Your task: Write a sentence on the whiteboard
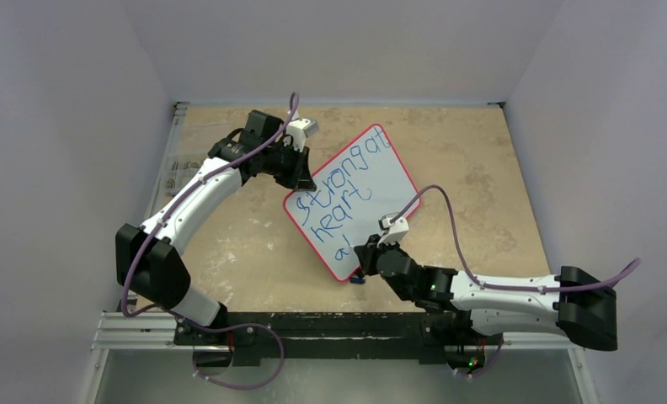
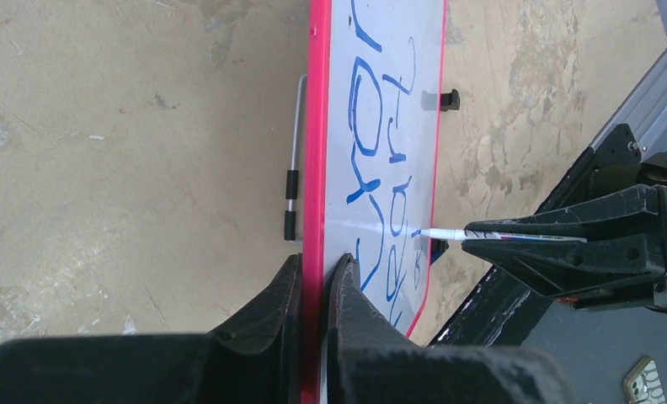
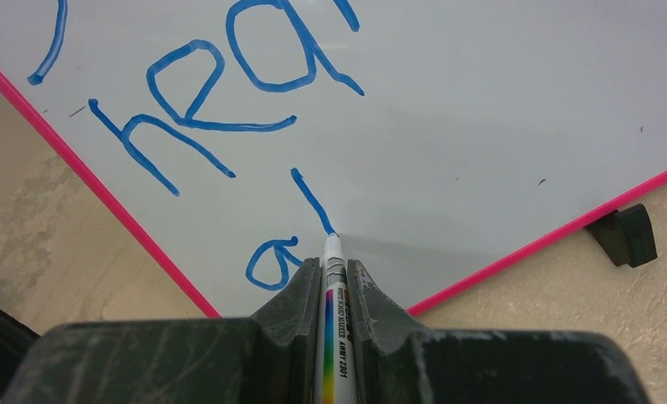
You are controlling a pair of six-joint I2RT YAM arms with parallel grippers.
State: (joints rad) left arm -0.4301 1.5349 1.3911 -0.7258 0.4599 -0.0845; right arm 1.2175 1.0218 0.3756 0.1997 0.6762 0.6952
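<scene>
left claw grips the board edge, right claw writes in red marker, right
The ink is blue, not red, as the right wrist view shows. The left claw does grip the edge of the board, the right claw the marker.

Whiteboard (image 1: 391,187): blue handwritten sentence (image 1: 334,178), lines slanting up toward 2 o'clock in overhead view. First line reads "strong at". Second line, toward 5 o'clock of first, reads "heart". Third line, near board's 6 o'clock corner: "a" plus one slanted stroke, maybe "l". Marker (image 3: 334,337) barrel: small black print, end reads roughly "AWNY 2301", rest too small.
</scene>
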